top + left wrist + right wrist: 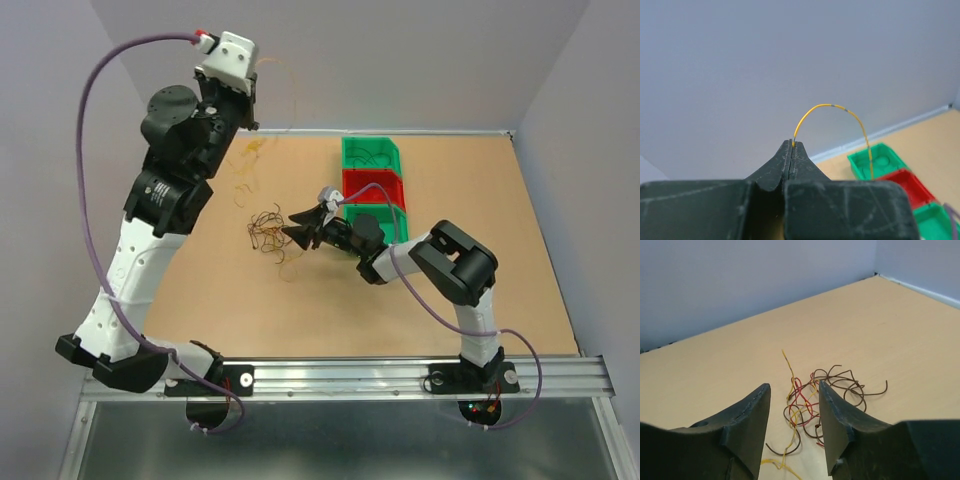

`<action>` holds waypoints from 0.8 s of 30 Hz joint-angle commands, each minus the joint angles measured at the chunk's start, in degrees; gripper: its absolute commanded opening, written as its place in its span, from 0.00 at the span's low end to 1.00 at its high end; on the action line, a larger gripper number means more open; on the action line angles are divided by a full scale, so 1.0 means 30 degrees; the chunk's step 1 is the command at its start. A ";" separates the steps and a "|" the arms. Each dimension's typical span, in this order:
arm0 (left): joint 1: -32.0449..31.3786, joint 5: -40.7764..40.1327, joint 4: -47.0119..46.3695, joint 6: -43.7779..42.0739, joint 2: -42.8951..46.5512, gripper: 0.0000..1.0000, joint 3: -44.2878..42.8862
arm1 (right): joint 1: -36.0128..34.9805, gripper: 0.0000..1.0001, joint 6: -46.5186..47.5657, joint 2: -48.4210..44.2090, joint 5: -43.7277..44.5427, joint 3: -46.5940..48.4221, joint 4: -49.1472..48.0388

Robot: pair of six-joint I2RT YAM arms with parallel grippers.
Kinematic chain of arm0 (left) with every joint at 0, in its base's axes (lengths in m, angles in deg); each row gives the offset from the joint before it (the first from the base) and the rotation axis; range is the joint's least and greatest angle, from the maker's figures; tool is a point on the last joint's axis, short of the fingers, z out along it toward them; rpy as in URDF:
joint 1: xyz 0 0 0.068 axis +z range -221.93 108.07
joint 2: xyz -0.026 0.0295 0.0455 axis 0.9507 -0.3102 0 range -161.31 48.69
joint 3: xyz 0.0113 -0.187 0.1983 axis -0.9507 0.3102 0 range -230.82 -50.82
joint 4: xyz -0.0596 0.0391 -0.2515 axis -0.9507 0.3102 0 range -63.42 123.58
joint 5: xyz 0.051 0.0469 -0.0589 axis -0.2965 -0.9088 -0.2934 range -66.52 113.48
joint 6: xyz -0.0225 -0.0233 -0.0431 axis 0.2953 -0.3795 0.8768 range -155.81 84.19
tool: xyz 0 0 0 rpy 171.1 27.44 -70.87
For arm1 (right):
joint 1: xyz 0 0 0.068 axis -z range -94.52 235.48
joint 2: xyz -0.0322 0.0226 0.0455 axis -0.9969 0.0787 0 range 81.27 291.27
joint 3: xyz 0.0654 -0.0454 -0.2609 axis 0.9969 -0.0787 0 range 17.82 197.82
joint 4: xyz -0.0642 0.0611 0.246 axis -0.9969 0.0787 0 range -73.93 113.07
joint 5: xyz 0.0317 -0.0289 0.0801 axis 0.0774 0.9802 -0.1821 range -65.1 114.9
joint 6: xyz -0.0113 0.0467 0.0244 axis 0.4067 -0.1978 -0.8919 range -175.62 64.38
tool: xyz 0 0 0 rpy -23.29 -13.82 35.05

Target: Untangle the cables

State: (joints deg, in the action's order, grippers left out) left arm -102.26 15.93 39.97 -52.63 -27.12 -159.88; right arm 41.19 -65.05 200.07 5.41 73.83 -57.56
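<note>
A small tangle of thin brown, red and yellow wires (266, 232) lies on the tan table; it also shows in the right wrist view (820, 395) just beyond my fingertips. My right gripper (297, 224) is open and empty, low over the table, right of the tangle; it shows in its own view (792, 390). My left gripper (250, 110) is raised high at the back left, shut on one yellow wire (832, 112) that arcs out of its tips (791, 144) and hangs down. A few loose yellow strands (243, 165) lie below it.
Three small bins stand at the back right: a green bin (371, 153) with wires in it, a red bin (373, 186) and another green bin (385, 220). Grey walls close the back and sides.
</note>
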 commanded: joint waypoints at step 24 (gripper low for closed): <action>-0.0057 0.6882 -0.6601 0.1914 0.3914 0.00 1.3940 | 0.0175 0.64 0.0479 -0.5033 -0.1383 -0.1650 -0.3934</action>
State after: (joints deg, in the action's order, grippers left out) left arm -102.26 33.18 22.96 -47.75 -13.99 -119.36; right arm 41.30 -61.88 183.22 4.51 64.57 -58.52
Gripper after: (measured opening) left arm 0.026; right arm 0.644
